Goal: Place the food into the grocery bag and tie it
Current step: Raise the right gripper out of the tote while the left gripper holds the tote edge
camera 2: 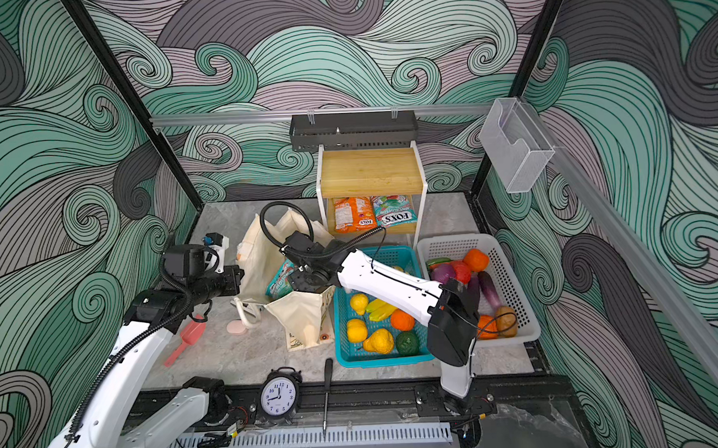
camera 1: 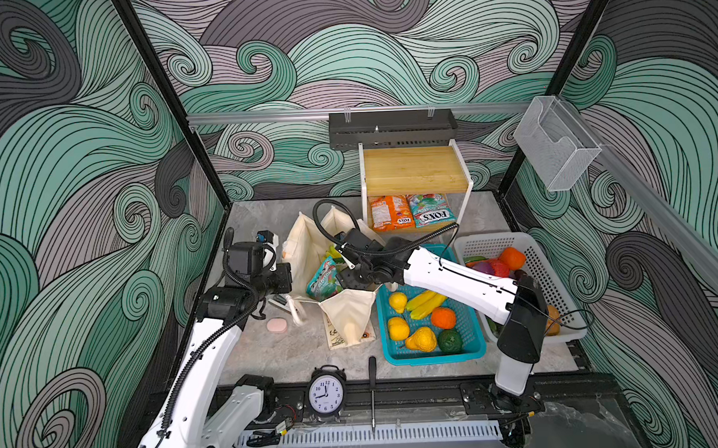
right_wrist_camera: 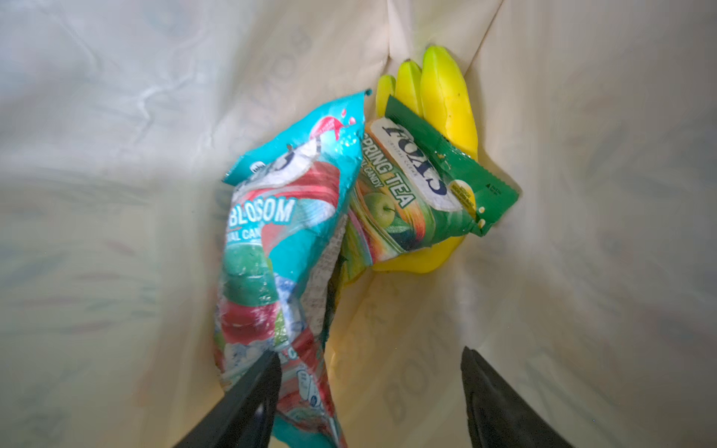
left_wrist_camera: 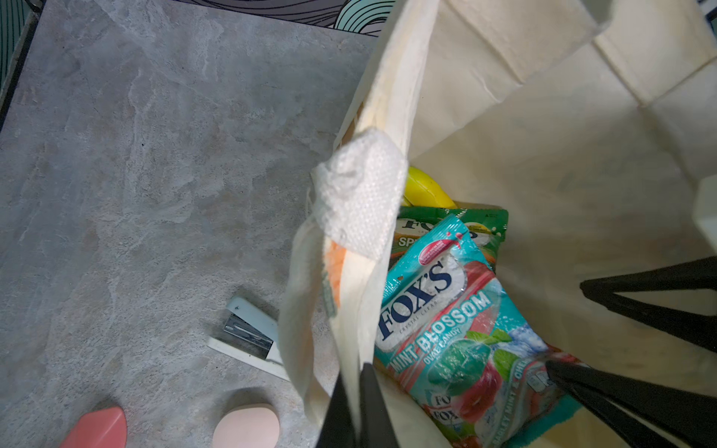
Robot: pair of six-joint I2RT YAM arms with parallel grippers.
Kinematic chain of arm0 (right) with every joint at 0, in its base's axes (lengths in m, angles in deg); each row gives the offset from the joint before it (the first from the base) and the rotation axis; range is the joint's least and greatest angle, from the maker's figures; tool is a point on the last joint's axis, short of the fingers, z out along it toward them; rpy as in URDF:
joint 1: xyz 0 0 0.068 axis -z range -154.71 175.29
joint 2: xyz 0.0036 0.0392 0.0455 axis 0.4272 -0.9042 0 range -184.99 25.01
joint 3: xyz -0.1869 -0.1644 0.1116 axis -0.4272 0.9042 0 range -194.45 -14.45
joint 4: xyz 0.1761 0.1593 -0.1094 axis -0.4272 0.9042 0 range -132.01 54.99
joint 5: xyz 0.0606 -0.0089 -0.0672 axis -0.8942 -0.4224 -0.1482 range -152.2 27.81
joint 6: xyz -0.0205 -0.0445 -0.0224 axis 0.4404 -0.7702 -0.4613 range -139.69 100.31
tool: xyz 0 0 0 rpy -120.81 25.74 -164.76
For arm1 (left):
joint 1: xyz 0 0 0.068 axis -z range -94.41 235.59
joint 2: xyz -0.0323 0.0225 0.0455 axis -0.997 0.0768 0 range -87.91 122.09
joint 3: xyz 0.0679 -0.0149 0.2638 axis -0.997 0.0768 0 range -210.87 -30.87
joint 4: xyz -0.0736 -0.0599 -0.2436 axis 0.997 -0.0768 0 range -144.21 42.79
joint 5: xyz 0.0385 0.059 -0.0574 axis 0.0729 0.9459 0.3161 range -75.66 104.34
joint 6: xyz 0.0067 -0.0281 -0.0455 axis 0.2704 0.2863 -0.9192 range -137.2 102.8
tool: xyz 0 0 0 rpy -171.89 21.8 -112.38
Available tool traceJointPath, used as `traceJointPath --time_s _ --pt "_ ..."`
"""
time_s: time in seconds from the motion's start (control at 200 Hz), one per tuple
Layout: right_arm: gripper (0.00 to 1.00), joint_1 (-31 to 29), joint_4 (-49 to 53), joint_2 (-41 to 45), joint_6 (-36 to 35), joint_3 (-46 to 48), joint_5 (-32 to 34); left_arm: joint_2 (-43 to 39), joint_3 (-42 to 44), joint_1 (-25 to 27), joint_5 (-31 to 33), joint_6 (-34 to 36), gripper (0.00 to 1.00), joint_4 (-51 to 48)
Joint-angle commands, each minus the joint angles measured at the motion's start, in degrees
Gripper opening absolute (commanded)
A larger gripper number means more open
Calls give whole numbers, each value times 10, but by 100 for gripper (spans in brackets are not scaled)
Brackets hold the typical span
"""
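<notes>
My left gripper (left_wrist_camera: 359, 391), jaws closed, pinches the canvas tote (left_wrist_camera: 504, 116) by its rim; my right gripper (right_wrist_camera: 368, 372) hangs inside, jaws open. Only the wrist and top left views show me bananas (right_wrist_camera: 446, 104) beneath the Spring Tea packet (right_wrist_camera: 419, 186).

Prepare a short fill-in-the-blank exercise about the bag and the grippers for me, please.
1. The left gripper is ____ on the rim of the grocery bag.
2. The right gripper holds its jaws ____ inside the bag.
3. The green packet lies on a yellow ____ bunch.
4. The teal packet reads Mint ____.
Missing: shut; open; banana; Blossom.
</notes>
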Motion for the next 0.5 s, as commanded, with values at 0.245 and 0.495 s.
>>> traceJointPath --time_s 0.245,0.495 --pt "85 -2 -96 114 6 46 8 0 0 -3 -2 6 0 -16" --pt "86 10 -104 174 -3 57 -13 -5 0 -3 1 4 0 -16"
